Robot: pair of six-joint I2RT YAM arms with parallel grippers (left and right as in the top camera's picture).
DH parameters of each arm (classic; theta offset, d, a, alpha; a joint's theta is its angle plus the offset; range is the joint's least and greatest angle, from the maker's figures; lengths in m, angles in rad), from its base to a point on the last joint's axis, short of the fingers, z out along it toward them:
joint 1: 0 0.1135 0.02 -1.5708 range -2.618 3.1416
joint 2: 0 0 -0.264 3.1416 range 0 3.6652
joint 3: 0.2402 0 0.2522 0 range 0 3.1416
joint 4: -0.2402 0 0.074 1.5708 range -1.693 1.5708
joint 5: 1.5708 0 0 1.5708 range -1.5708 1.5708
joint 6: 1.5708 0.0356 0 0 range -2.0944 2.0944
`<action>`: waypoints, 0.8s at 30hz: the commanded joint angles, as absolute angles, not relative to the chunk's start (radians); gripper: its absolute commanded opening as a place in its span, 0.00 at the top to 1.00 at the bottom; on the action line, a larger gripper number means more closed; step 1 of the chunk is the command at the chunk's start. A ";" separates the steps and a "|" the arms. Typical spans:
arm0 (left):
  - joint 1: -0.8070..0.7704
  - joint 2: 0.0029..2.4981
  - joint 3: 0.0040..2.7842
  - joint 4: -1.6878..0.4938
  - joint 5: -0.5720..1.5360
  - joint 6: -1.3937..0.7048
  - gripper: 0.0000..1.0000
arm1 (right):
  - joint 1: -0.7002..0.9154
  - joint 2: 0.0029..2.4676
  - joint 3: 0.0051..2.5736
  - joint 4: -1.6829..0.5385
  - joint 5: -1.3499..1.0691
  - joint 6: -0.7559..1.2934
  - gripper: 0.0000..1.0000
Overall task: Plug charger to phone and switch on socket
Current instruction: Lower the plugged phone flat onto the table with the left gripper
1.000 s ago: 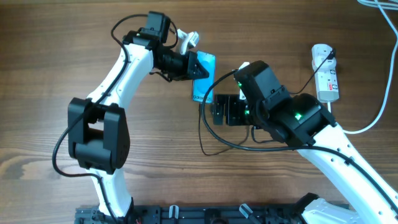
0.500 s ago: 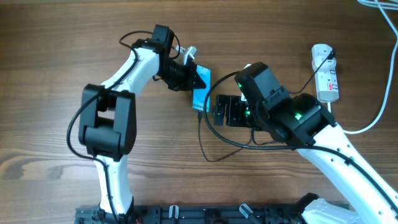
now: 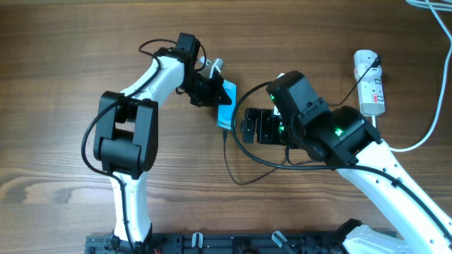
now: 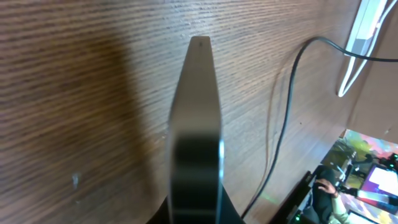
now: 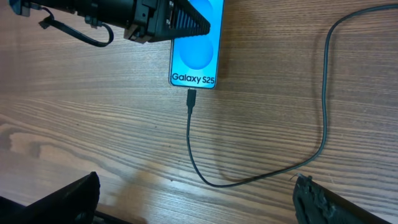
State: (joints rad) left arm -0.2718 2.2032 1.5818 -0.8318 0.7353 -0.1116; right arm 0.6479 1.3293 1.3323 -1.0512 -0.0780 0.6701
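right gripper [image 5: 196, 198] fingers [image 5: 74, 199] spread wide, cut off at bottom corners, nothing between. charger [image 5: 191, 99] tip met phone [image 5: 198, 50] at galaxy end; whether seated, could not tell. left gripper [image 3: 217, 93] clamped phone, hiding part of its middle. socket [image 3: 371, 88] well apart, switch unreadable.

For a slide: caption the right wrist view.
Left gripper holds phone; charger tip sits at its Galaxy end.

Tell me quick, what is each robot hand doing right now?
Left gripper: closed, holding the small rectangular phone with the bright turquoise screen.
Right gripper: open, holding nothing.
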 commanded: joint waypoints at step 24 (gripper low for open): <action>-0.307 2.271 1.548 -0.821 0.606 -0.142 0.71 | 0.647 1.337 1.348 -1.067 -0.098 0.683 0.00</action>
